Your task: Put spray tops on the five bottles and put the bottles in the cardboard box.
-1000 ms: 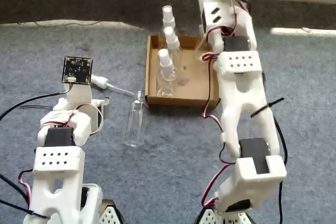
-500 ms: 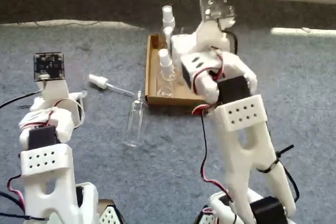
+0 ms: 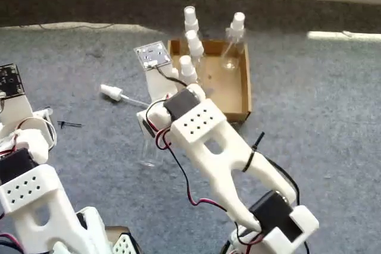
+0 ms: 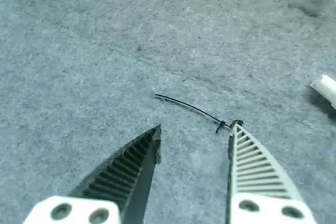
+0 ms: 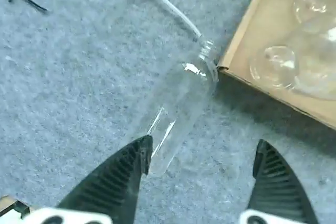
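step: last bottle (image 5: 181, 106) uncapped (four boxed) | right jaws spread above it, left jaws spread | next: grasp, fit spray top (image 3: 111, 91)

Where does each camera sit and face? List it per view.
High view: fixed above, looking down on left arm, right arm and cardboard box.
Left wrist view: left arm, facing carpet and cable tie; open jaws show.
Right wrist view: right arm, facing the lying bottle; open jaws show.
Shared: high and right wrist views show the bottle.
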Controlling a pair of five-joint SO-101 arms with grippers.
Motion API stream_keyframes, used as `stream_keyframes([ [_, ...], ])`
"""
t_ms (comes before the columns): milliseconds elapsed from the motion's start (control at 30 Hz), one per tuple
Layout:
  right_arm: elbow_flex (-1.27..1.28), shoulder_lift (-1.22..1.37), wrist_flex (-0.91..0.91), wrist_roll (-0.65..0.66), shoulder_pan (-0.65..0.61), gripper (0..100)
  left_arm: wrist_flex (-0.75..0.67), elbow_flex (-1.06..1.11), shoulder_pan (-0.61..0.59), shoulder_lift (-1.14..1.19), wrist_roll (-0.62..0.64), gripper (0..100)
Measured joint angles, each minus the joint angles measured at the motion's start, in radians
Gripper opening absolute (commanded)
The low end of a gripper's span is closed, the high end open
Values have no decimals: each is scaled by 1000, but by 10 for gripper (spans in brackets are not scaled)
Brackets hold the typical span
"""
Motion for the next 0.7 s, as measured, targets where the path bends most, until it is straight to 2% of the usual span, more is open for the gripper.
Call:
stream_keyframes([
  [100, -8, 41, 0, -74, -48, 263, 0, 0, -17, 0, -12, 203],
  [233, -8, 80, -35, -101, -104, 263, 0, 0, -17, 0, -14, 203],
  [467, 3, 167, -155, -107, -106, 263, 0, 0, -23, 0, -14, 203],
  [700, 5, 272, -176, -107, -106, 261, 0, 0, -23, 0, -14, 204],
])
